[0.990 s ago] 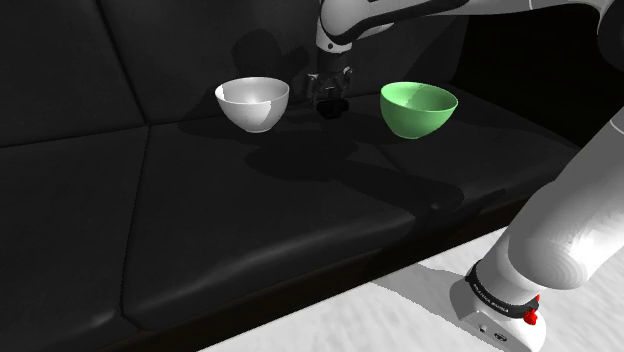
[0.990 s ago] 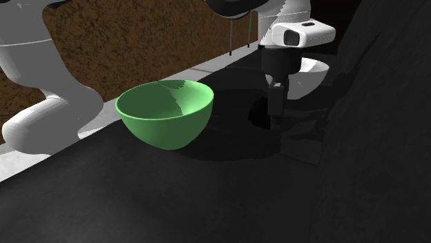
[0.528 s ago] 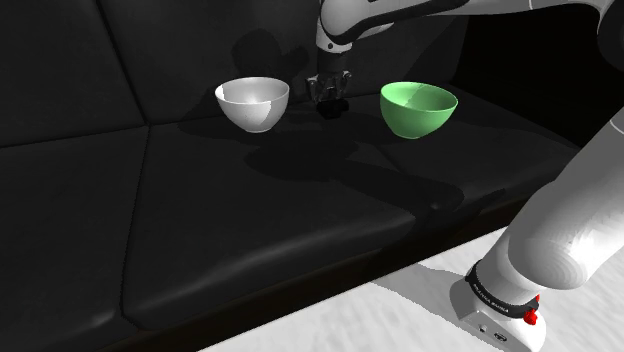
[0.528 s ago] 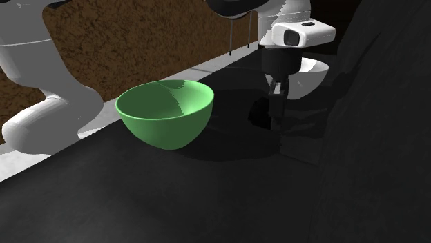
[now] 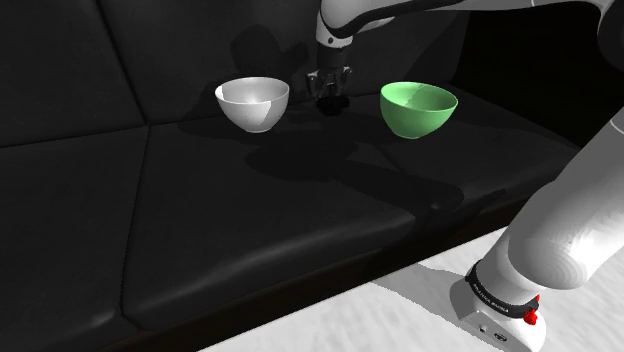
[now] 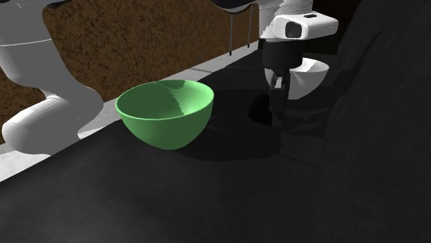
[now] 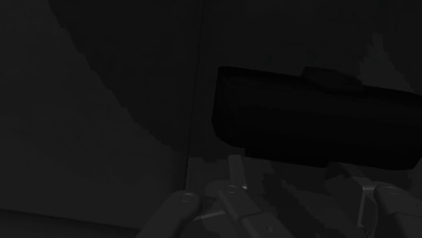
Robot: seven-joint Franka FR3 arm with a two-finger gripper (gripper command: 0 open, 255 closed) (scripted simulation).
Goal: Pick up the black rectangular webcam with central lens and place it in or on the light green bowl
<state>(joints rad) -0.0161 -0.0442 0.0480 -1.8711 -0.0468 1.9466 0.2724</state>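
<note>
My gripper (image 5: 329, 97) is open and empty close to the black webcam (image 7: 314, 125), low over the dark sofa seat (image 5: 250, 220). The webcam is between the white bowl (image 5: 253, 104) and the green bowl (image 5: 418, 108), touching neither

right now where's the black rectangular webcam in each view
Shoulder view: black rectangular webcam at the black gripper's tip, between the round white bowl and the light green bowl.
Second exterior view: right of the green bowl, at the gripper.
Wrist view: close ahead of the gripper.
Landmark: the gripper.
</note>
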